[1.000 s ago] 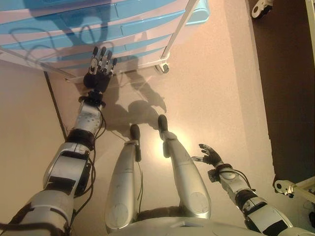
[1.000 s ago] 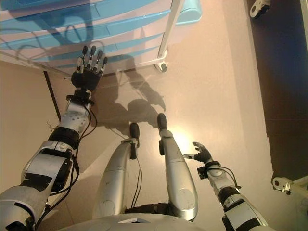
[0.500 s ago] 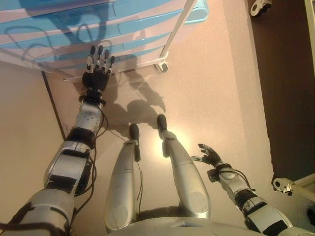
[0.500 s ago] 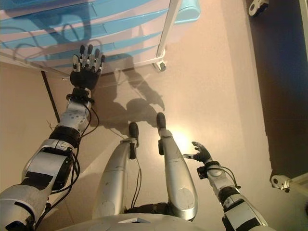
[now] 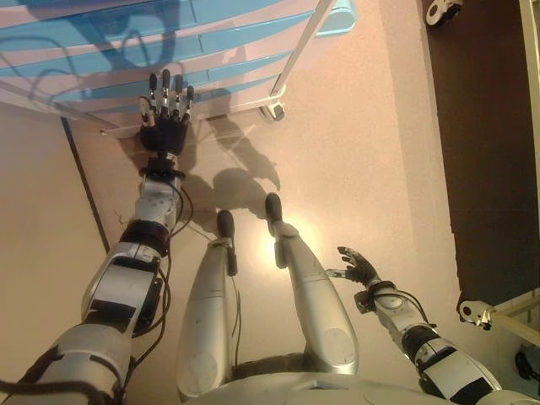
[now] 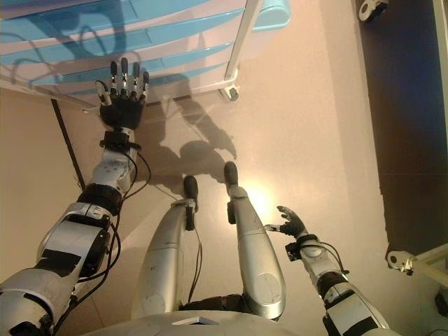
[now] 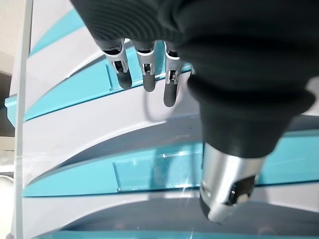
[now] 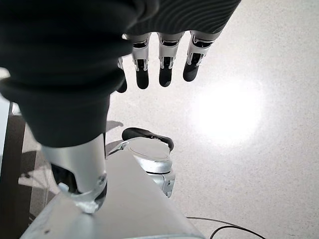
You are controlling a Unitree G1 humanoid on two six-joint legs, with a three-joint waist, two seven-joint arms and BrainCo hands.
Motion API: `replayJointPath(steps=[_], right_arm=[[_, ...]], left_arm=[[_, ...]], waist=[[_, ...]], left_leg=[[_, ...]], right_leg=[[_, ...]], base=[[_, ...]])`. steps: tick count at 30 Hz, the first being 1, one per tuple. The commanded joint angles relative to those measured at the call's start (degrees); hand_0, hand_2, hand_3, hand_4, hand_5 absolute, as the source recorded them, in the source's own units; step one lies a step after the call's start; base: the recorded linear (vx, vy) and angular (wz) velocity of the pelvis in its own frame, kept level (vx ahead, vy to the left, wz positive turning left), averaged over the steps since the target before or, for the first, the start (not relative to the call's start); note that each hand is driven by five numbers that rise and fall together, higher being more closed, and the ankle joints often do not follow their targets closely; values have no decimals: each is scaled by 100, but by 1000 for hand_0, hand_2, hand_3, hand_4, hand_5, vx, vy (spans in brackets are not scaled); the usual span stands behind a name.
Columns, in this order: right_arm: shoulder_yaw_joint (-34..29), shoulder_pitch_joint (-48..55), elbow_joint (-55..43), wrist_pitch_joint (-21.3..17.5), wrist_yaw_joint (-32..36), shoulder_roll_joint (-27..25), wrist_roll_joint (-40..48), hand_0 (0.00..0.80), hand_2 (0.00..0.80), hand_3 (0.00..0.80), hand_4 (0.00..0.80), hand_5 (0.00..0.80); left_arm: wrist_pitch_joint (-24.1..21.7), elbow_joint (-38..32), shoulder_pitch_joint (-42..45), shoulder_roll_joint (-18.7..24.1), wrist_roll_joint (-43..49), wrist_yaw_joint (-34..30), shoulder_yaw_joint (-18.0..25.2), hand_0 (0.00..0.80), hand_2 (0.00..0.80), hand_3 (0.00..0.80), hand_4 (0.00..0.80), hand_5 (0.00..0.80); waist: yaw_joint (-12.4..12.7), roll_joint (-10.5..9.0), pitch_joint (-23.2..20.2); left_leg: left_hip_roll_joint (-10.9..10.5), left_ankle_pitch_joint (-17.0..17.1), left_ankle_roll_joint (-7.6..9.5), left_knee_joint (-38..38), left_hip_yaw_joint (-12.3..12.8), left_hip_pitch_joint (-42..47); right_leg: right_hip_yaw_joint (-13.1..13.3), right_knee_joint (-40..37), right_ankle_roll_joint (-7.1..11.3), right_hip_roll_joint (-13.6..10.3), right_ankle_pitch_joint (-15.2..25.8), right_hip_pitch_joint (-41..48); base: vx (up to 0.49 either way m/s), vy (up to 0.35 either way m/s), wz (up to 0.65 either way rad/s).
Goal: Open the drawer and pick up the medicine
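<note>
Before closed drawers, left hand spread.

We see our left hand reaching with straight fingers toward the blue-and-white drawer unit, near its lower drawers. Our right hand hangs open over the floor.

The floor in front of me is pale and speckled, with a dark strip running along its 3 o'clock side. At 12 o'clock a white-framed drawer cabinet with blue and white drawer fronts stands on it, resting on a caster. Another caster shows at 1 o'clock on the dark strip, and a white-legged caster at 4 o'clock.
</note>
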Motion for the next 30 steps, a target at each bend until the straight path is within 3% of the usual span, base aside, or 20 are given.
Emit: replayJointPath(steps=[1, 10, 28, 29, 30], right_arm=[[170, 398, -99, -123, 43, -121, 105, 0, 0, 0, 0, 0], [151, 409, -107, -94, 60, -175, 54, 0, 0, 0, 0, 0], [96, 430, -112, -54, 59, -233, -83, 0, 0, 0, 0, 0], [104, 425, -93, -69, 53, -232, -85, 0, 0, 0, 0, 0], [116, 422, -83, -69, 52, -235, -84, 0, 0, 0, 0, 0]], left_arm=[[-522, -1069, -971, 368, -154, -773, 307, 0, 0, 0, 0, 0], [-450, -1394, -993, 419, 240, -982, 267, 0, 0, 0, 0, 0], [-765, -1692, -1077, 517, 737, -451, 249, 0, 0, 0, 0, 0], [-763, -1682, -1081, 522, 708, -451, 251, 204, 204, 204, 204, 204], [-823, -1653, -1072, 512, 741, -414, 259, 471, 471, 471, 471, 471]], waist=[[177, 126, -210], [194, 185, -210], [220, 304, -210], [222, 307, -210], [221, 309, -210]], left_leg=[[-148, 149, 48, -972, 320, 441], [-153, 152, 46, -1003, 332, 521], [-179, 192, 43, -1104, 345, 754], [-179, 195, 43, -1109, 346, 761], [-180, 197, 38, -1113, 343, 773]], right_leg=[[-143, 194, -217, 421, -248, 210], [-145, 216, -217, 395, -281, 266], [-176, 194, -227, 327, -346, 477], [-178, 188, -227, 324, -347, 485], [-178, 183, -229, 323, -347, 496]], base=[[0, 0, 0], [0, 0, 0], [0, 0, 0], [0, 0, 0], [0, 0, 0]])
